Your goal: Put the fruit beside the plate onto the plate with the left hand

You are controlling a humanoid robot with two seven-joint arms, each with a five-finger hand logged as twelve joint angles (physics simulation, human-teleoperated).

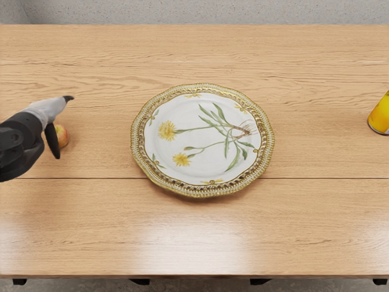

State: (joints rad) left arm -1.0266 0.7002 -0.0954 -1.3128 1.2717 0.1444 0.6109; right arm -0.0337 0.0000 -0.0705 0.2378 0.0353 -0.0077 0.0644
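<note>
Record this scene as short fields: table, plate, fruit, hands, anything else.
table: light wood
plate: flower pattern, gold rim, mid-table; fruit not on it yet
fruit: small, reddish-yellow, on the table left of the plate, apart from it
left hand: at the left edge, right by the fruit, fingers spread, no grasp visible
right hand: not in view
other: yellow object, cut off at the right edge

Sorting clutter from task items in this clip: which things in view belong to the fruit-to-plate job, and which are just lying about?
Part of the job:
- flowered plate, mid-table, nothing on it
- small fruit, left of the plate
- left hand, open, right by the fruit

Just lying about:
- yellow object, cut off by the picture's right edge
</note>
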